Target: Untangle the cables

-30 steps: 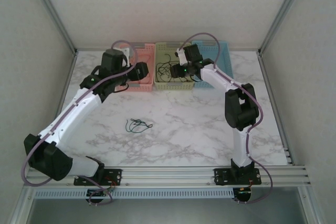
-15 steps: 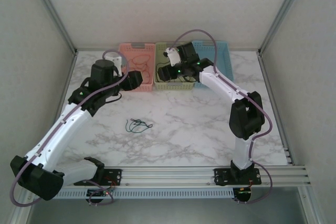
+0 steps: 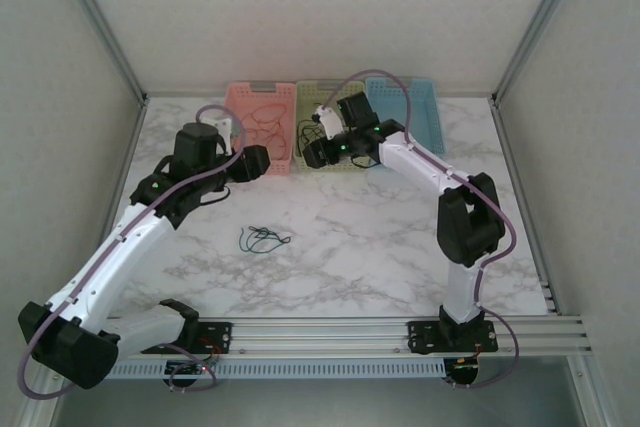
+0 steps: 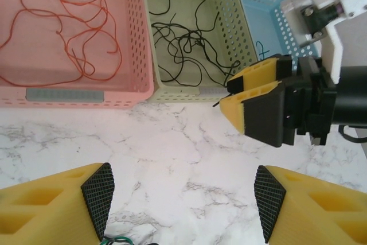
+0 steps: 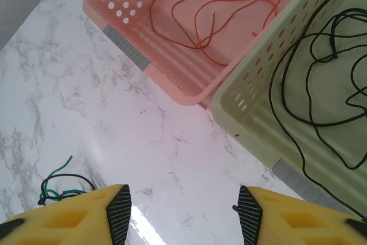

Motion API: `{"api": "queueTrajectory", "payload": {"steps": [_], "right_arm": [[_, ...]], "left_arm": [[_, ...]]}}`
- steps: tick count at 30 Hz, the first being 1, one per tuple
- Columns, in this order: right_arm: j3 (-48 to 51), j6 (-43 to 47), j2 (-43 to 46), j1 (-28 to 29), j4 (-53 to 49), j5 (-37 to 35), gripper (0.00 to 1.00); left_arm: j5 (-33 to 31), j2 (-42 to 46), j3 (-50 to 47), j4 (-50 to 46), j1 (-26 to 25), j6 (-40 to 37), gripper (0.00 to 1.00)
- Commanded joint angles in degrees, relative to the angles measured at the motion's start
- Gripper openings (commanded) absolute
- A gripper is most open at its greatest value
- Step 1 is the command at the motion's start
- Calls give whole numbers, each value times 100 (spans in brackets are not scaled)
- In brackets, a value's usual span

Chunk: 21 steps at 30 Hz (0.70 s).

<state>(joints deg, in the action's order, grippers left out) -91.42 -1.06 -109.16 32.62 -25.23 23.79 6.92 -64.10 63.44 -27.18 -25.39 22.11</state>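
A small tangle of green and black cables (image 3: 262, 239) lies on the marble table (image 3: 360, 237); its edge shows as green wire (image 4: 117, 239) and as a tangle (image 5: 60, 187). Red cables (image 4: 63, 21) (image 5: 218, 10) lie in the pink basket (image 3: 262, 119). Black cables (image 4: 186, 44) (image 5: 327, 67) lie in the green basket (image 4: 226, 4). My left gripper (image 3: 262, 161) (image 4: 183, 199) is open over bare marble in front of the pink basket. My right gripper (image 3: 312, 152) (image 5: 183, 215) is open, nothing between its pads, just in front of the pink and green baskets; its yellow fingers (image 4: 252, 93) face the left gripper.
A blue basket (image 3: 415, 107) (image 4: 269, 21) stands right of the green one, along the back wall. Purple-grey hoses run along both arms. The metal frame posts and white walls bound the table. Open marble stretches between the baskets and the arm bases.
The left gripper has drawn back from the pink basket toward the near left. The right gripper has come off the green basket, moving left and forward to the baskets' front edge.
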Motion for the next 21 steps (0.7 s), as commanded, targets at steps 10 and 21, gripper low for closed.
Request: {"api": "queueTrajectory", "payload": {"steps": [10, 21], "right_arm": [[1882, -197, 2078, 131, 1282, -113, 57], [3534, -552, 3324, 618, 1654, -466, 57]], "left_arm": [[-146, 1139, -1613, -176, 33, 610, 75], [53, 289, -2971, 749, 8, 1147, 73]]}}
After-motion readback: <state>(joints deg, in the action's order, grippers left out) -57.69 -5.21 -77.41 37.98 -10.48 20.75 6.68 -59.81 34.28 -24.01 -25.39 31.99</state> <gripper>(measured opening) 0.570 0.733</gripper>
